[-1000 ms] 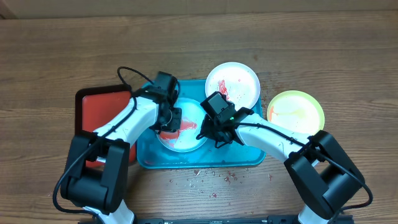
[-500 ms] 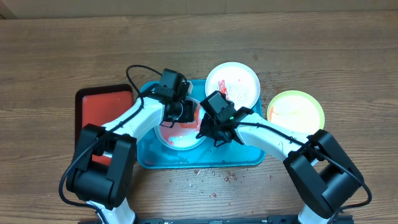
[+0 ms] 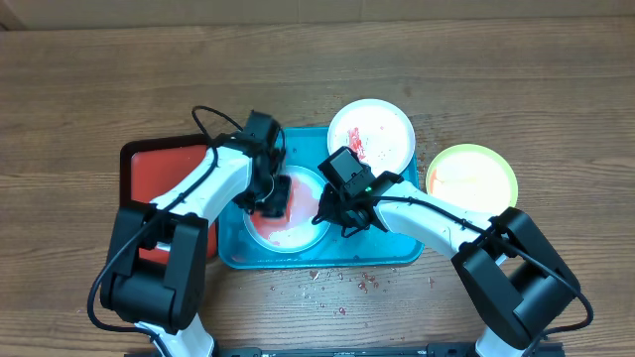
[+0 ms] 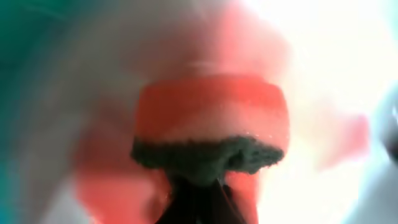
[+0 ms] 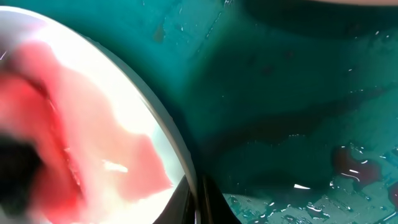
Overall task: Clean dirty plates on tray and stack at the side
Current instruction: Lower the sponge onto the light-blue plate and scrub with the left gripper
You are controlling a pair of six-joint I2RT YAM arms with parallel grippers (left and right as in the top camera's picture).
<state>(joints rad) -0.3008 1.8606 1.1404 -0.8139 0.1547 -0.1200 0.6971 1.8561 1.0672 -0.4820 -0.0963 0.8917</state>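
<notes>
The pale aqua plate point(image 3: 296, 234), smeared with red sauce, lies in the turquoise tray point(image 3: 392, 250). My left gripper point(image 3: 275, 201) is shut on a red sponge with a dark scrub side point(image 4: 211, 124) and presses it on the plate's left part. My right gripper point(image 3: 330, 211) is shut on the plate's right rim point(image 5: 177, 143), one finger on each side of it. The white plate point(image 3: 382, 127) with red smears sits at the tray's far right corner. The yellow-green plate point(image 3: 474, 176) lies on the table to the right of the tray.
A red tray with a dark rim point(image 3: 149, 174) lies left of the turquoise tray. Red crumbs point(image 3: 337, 283) are scattered on the wooden table in front of the tray. Water drops and a red smear point(image 5: 351, 165) lie on the tray floor.
My left gripper has swept the sponge over the aqua plate, first right and away, then back to the plate's left part. The red smear is spread wider. The right arm has stayed still.
</notes>
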